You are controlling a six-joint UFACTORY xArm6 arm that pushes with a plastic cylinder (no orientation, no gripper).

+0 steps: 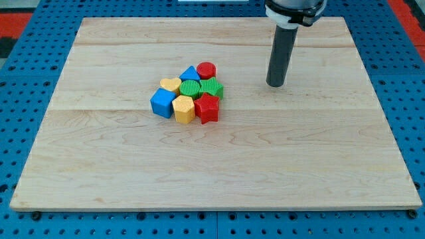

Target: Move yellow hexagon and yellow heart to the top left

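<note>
Nearest the view's bottom, bare planks of our wooden board (212, 179) stretch across a blue pegboard (26, 40). Further up, left of centre, all the blocks sit packed in one tight cluster. Along its lower edge we see a blue cube (161, 103) at the view's left, the yellow hexagon (183, 109) pressed against its right side, and a red star-like block (207, 108) touching the hexagon on the right. Behind the cube and hexagon lies the yellow heart (170, 84), at the cluster's upper left. A green round block (190, 88) sits in the middle, with another green block (212, 88) just beside it on the right. A blue triangle (190, 74) and a red cylinder (206, 70) form the top of the pile.

We carry no jaws, only a dark rod; my tip (275, 85) rests on the board well to the view's right of the cluster, touching no block. Both yellow blocks lie on the far side of the pile from the tip, with the green and red blocks between.
</note>
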